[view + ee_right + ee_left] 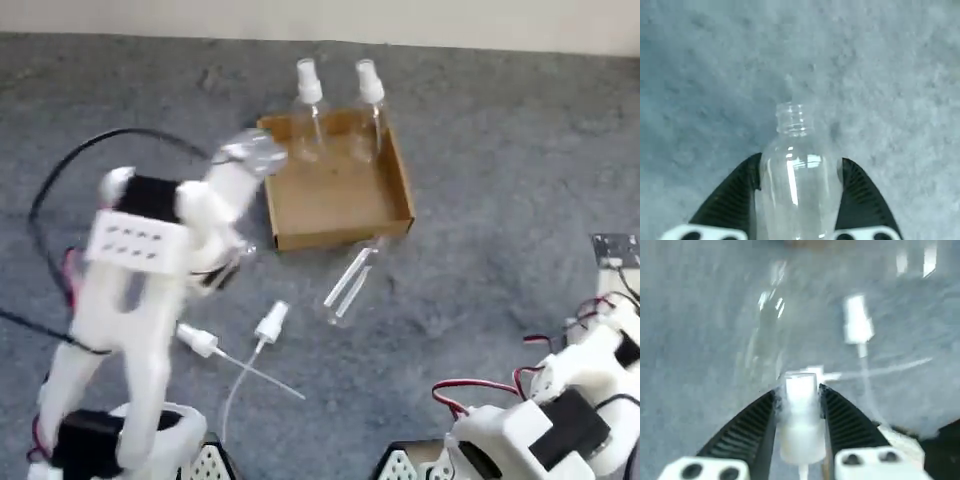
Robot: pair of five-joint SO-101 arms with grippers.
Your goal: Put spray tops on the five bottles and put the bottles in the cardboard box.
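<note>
The left gripper (pixel 799 390) is clenched on a white spray top (pixel 800 432), its black jaws pressed to either side of the cap. The wrist picture is blurred. Past it on the grey carpet (pixel 500 150) lie two loose tops (pixel 268 325) (pixel 200 340), near each other, their thin tubes crossing. The left arm (pixel 140 240) stands over the carpet just beside the box (pixel 340 232), on its left side, with a black cable (pixel 100 140) looping behind it. Two capped bottles (pixel 308 115) (pixel 368 112) stand upright side by side against the box's far wall. An uncapped bottle (pixel 350 285) lies on the carpet just off the box's near right corner, slanting away from it, between the box and the loose tops. The right gripper (pixel 801 160) grasps another clear bottle (pixel 797 185) by its body, its open threaded neck pointing out past the fingertips over bare carpet. The right arm (pixel 560 420) sits at the table's near right, well apart from the box.
</note>
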